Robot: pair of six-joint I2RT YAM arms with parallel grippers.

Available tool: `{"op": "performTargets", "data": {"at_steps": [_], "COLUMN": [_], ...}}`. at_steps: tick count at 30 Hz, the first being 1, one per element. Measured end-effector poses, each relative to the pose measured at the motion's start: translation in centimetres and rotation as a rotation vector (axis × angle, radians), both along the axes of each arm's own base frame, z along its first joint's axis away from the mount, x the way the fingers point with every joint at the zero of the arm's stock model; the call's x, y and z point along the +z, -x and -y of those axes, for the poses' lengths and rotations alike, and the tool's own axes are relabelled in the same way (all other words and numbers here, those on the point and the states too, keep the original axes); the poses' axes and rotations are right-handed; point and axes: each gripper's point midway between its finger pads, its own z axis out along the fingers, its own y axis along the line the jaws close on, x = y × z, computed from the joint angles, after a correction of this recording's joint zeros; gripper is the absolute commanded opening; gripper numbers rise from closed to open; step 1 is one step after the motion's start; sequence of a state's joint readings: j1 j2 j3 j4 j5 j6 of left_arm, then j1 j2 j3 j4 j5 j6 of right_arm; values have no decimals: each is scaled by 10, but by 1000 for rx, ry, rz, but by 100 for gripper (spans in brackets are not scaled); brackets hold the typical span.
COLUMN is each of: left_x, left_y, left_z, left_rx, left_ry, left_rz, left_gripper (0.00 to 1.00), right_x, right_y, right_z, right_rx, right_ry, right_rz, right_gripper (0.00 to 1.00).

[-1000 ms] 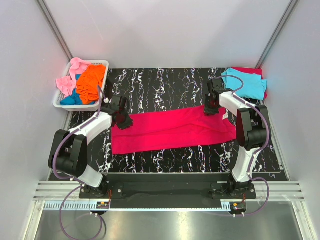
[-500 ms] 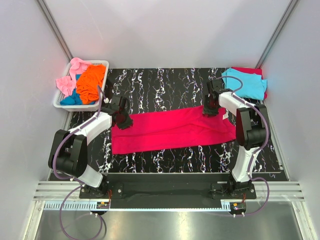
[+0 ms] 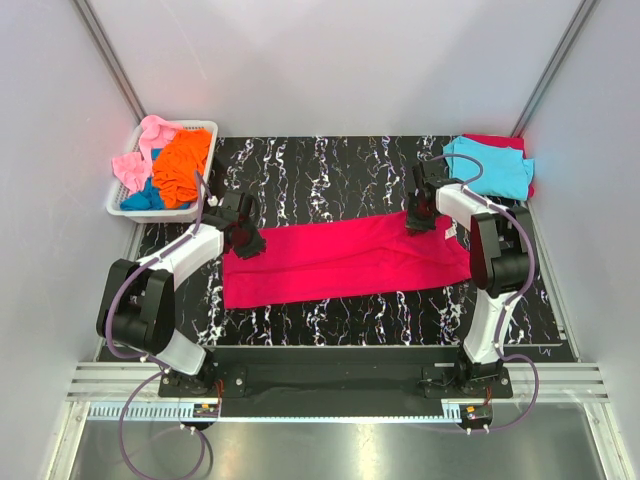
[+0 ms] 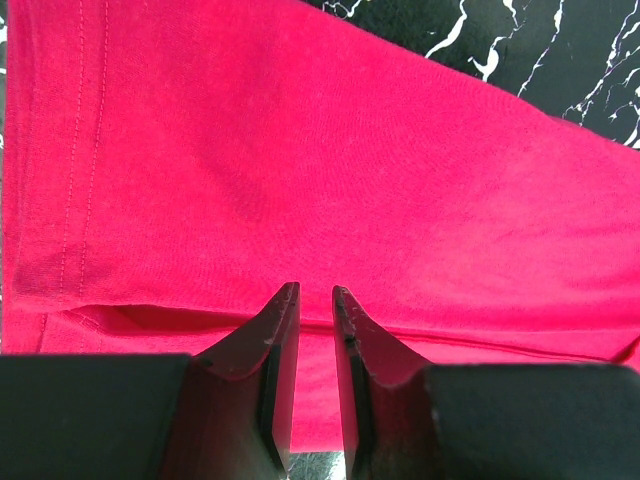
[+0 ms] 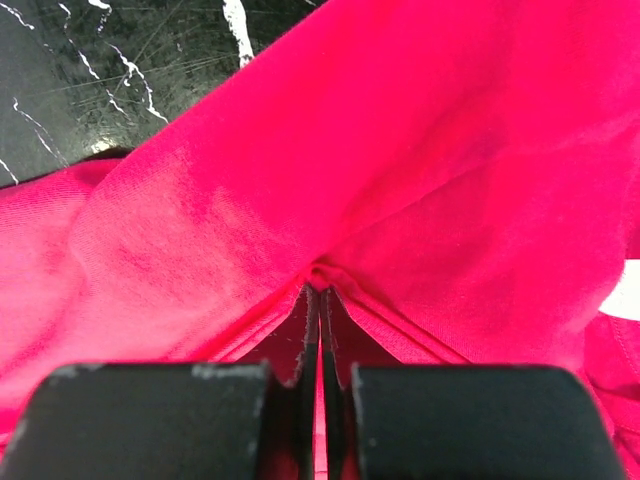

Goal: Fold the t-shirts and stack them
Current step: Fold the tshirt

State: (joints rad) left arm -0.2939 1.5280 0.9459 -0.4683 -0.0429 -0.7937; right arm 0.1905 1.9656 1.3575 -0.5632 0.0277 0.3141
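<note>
The large crimson-red t-shirt [image 3: 340, 262] lies as a long folded band across the black marble table [image 3: 330, 170]. My left gripper [image 3: 248, 240] hovers at its far left corner. In the left wrist view its jaws [image 4: 315, 290] stand a little apart over the cloth [image 4: 300, 150], just past a folded edge, with nothing pinched. At the far right edge of the band my right gripper [image 3: 418, 220] is shut on the cloth. The right wrist view shows the fabric [image 5: 400, 150] puckering into the closed tips [image 5: 320, 288].
A white slotted basket [image 3: 208, 126] at the back left holds orange [image 3: 183, 165], pink [image 3: 145, 145] and blue [image 3: 140, 195] shirts. At the back right a folded cyan shirt [image 3: 490, 165] lies on a red one [image 3: 497, 141]. Grey walls close in both sides.
The right gripper has shifted very slightly at the shirt's far right edge. The left arm and the shirt have not moved.
</note>
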Motion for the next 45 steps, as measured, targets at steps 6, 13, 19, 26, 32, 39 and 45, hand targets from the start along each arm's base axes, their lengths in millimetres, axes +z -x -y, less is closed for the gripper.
{"op": "performTargets", "data": {"at_steps": [6, 13, 19, 26, 32, 39, 45], "left_x": [0, 0, 0, -1, -7, -10, -15], "left_y": [0, 2, 3, 3, 4, 6, 7], "left_z": [0, 4, 7, 11, 16, 20, 21], "left_rx": [-1, -13, -22, -34, -48, -58, -63], "left_ry": [0, 0, 1, 3, 1, 0, -4], "left_rz": [0, 0, 0, 1, -12, -20, -32], "left_gripper": [24, 23, 23, 23, 23, 23, 23], "right_x": [7, 28, 35, 16, 28, 33, 39], "right_y": [6, 19, 43, 120, 150, 156, 155], "right_z": [4, 6, -2, -26, -27, -26, -22], "right_rx": [-7, -14, -5, 35, -23, -56, -72], "right_ry": [14, 10, -4, -13, -66, -90, -76], "right_rz": [11, 49, 60, -17, 24, 42, 70], "right_gripper": [0, 0, 0, 0, 32, 43, 41]}}
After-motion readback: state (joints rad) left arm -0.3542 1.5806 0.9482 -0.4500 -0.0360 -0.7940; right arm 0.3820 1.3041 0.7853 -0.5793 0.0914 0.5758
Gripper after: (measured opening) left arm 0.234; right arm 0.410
